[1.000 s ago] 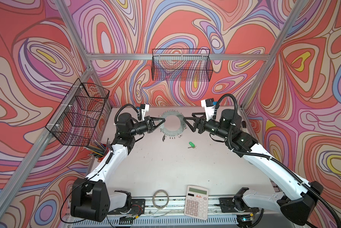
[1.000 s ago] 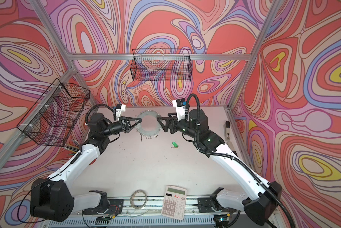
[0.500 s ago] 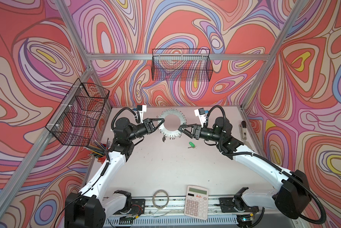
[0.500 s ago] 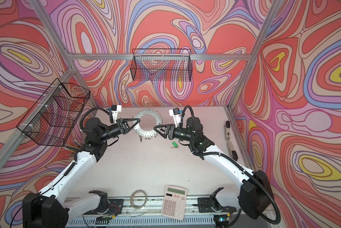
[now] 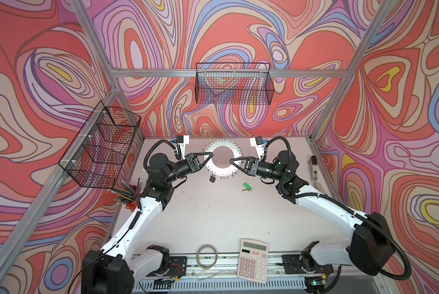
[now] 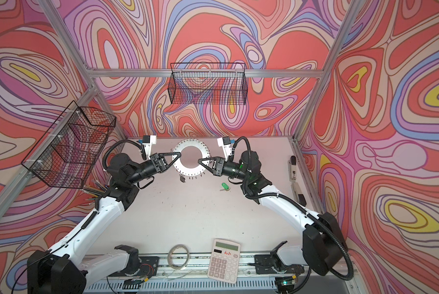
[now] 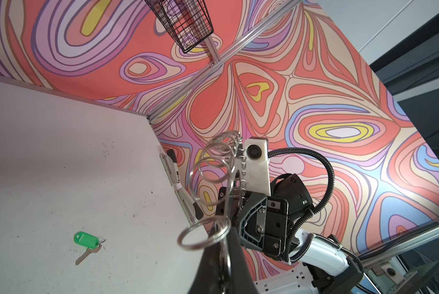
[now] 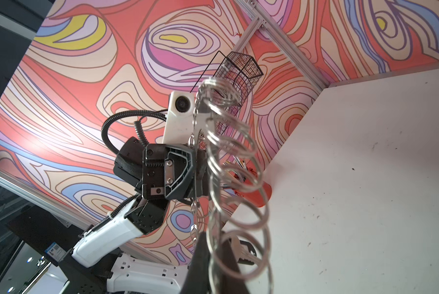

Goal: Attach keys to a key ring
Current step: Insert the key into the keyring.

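The left hand (image 5: 209, 154) and right hand (image 5: 232, 161) clench opposite rims of the key ring (image 5: 223, 146) at the far middle of the bench (image 5: 213, 216). The black-tagged key (image 5: 212, 179) appears already hung from its near edge; the green-tagged key (image 5: 246, 186) lies loose on the bench just nearer and right, unattached.

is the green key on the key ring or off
Off: the green key lies on the table, apart from the key ring.

The walls (image 5: 238, 38) have red, purple and yellow swirls. The key ring (image 5: 223, 145) is pale grey. One key (image 5: 246, 186) has a bright green tag.
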Controlling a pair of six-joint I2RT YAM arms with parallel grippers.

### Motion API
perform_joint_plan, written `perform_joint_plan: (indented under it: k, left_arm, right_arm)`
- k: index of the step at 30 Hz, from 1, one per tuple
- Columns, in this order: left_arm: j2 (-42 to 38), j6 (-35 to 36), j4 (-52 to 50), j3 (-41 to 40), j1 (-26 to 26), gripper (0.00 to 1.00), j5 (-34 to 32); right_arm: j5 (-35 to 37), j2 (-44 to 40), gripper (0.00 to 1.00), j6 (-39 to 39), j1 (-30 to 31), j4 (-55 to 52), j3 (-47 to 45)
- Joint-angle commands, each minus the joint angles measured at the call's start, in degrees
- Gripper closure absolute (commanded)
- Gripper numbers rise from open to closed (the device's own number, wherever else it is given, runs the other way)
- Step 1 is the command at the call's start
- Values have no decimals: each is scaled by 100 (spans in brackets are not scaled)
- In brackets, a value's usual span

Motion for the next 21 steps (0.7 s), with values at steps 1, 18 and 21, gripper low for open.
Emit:
perform_joint_plan:
  k: [1, 18, 21]
  left_arm:
    - [-68, -133, 150, -37, -44, 100, -65]
    - [294, -212, -185, 367, 154, 100, 366]
    - [471, -667, 388, 231, 410, 100, 529]
  right_arm:
    - [-123, 77, 100, -182, 32, 319, 83]
    - [428, -828, 52, -2592, -385, -3594, 703]
    - [974, -1089, 50, -3113, -525, -4437, 761]
